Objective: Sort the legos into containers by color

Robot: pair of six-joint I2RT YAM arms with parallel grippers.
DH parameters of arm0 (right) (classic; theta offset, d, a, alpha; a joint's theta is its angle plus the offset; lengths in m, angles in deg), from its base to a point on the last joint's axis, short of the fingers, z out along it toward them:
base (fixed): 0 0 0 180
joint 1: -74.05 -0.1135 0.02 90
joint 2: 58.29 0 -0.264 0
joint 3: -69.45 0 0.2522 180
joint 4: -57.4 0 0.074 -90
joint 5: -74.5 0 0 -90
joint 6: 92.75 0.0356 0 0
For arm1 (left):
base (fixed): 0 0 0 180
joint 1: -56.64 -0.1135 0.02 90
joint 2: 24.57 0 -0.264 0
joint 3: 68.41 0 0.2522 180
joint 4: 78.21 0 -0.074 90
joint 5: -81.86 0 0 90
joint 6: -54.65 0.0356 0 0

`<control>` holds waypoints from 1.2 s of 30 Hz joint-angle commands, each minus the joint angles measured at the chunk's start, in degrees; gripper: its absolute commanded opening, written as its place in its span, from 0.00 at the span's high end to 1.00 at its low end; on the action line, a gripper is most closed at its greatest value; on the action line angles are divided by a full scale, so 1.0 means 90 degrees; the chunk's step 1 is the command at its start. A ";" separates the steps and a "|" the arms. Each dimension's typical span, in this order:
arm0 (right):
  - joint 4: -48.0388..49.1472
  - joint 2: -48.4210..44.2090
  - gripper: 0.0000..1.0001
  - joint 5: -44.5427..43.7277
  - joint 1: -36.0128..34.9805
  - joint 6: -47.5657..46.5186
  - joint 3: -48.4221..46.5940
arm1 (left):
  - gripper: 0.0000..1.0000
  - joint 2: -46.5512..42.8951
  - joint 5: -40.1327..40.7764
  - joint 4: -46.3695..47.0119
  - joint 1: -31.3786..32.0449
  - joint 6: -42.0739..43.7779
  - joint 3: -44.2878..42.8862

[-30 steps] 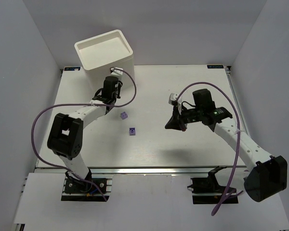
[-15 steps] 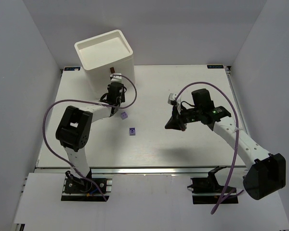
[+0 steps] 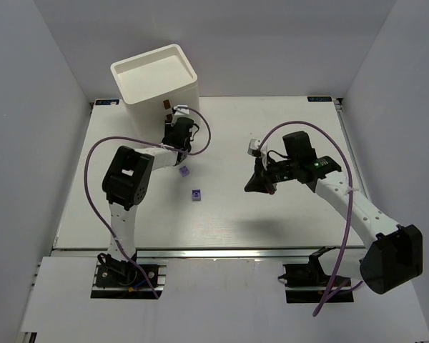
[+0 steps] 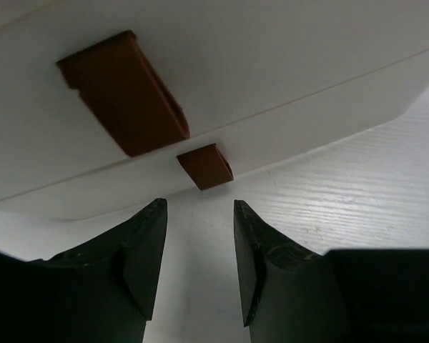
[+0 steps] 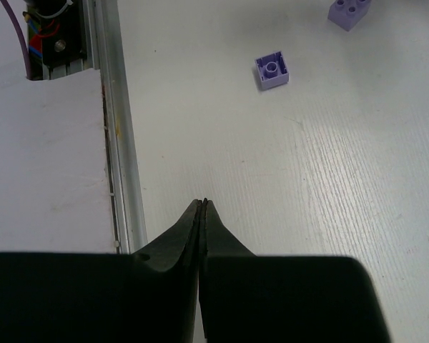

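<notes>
The containers are drawers of a white square unit [image 3: 154,80] at the table's back left. Two of their brown handles show in the left wrist view, a large one [image 4: 125,93] and a smaller one [image 4: 205,166] lower down. My left gripper [image 4: 199,207] stands open and empty just short of the lower handle, close to the unit's front [image 3: 174,122]. Two light purple legos lie on the table, one [image 3: 184,171] near the left arm, the other [image 3: 196,194] nearer the middle [image 5: 272,70]. My right gripper [image 5: 202,204] is shut and empty, high over the table right of them [image 3: 252,187].
The table's near edge with its aluminium rail [image 5: 118,128] runs just left of the right gripper in its wrist view. The second purple lego [image 5: 349,11] shows at that view's top edge. White walls close in the table on three sides.
My left gripper has opened and moved right and forward to the unit's front, its elbow swinging right. The right arm has barely moved and stays shut.
</notes>
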 commanded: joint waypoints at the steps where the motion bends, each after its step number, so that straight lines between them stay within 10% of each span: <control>1: -0.0102 0.0069 1.00 0.0045 -0.0038 -0.0140 -0.0289 | 0.47 0.0183 0.0414 0.0151 0.0010 0.0250 -0.0387; 22: -0.0297 0.0460 1.00 0.0054 -0.0048 -0.0218 -0.0377 | 0.52 0.0965 0.0589 0.0414 -0.0048 0.0739 -0.1207; 36: -0.0405 0.0587 1.00 0.0113 -0.0058 -0.0257 -0.0435 | 0.89 0.0761 0.0590 0.0571 -0.0048 0.0797 -0.1061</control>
